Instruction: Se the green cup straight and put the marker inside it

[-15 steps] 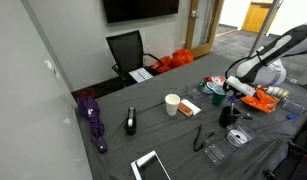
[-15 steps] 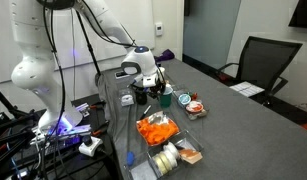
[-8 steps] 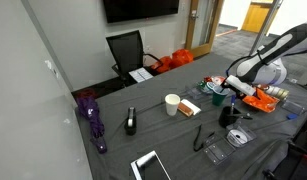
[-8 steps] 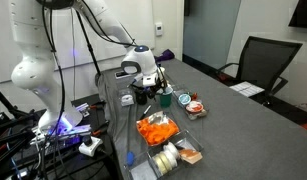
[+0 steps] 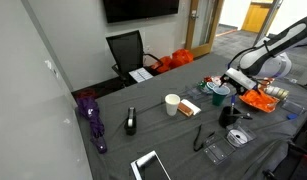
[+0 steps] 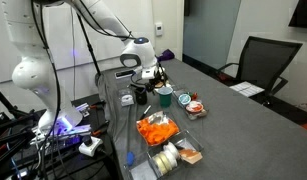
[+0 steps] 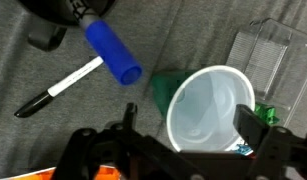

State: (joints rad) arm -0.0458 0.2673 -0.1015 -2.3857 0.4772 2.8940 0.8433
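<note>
in an exterior view, a white paper cup point(image 5: 172, 104) stands upright on the grey table point(image 5: 153, 135). a purple umbrella point(image 5: 91, 118) lies near the table's edge, with a small black object point(image 5: 131, 122) between the two. a black office chair point(image 5: 126, 50) sits beyond the table, near an orange bag point(image 5: 175, 62). in the wrist view, a blue cylinder point(image 7: 112, 53) sticks up from a black cup.
</note>
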